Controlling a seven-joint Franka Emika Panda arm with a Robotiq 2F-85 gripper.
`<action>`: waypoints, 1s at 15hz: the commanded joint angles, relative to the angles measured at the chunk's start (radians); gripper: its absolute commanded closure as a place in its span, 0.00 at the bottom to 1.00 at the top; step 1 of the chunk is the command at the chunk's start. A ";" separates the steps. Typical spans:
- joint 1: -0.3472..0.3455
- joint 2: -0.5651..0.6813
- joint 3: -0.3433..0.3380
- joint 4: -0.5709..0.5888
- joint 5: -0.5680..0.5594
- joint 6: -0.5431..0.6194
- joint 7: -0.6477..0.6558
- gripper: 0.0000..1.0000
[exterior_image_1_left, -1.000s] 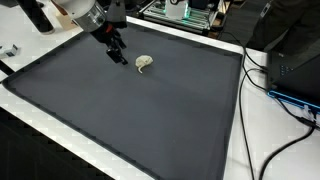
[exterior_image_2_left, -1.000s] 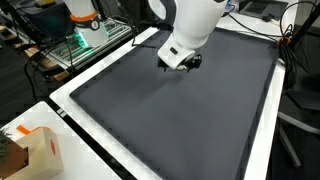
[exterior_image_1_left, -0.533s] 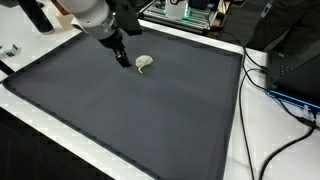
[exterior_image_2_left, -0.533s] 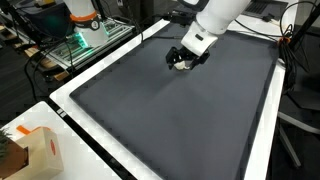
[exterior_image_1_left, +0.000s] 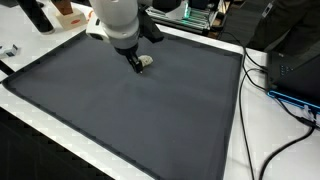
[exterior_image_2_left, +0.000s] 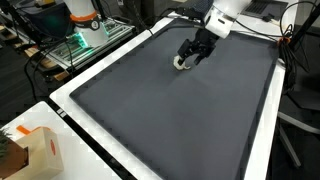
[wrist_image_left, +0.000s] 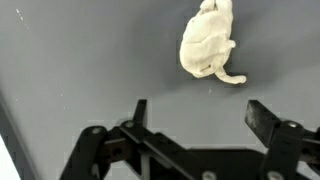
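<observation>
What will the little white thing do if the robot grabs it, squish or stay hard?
The white thing looks lumpy, with a thin curled tail, so it may squish a little; I can't be sure. It is small beside the open gripper, so probably light. It lies low on the mat, so it likely won't roll.

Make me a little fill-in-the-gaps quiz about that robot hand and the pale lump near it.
The gripper has its jaws ____.
It holds ____.
The cream lump lies on a dark ____ mat.
The mat lies on a ____ table.
Missing words: open; nothing; grey; white.
</observation>
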 joint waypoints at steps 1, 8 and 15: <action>0.046 -0.005 0.008 -0.009 -0.112 -0.010 0.002 0.00; 0.098 -0.039 0.035 -0.066 -0.251 0.023 -0.014 0.00; 0.082 -0.136 0.067 -0.183 -0.266 0.106 -0.050 0.00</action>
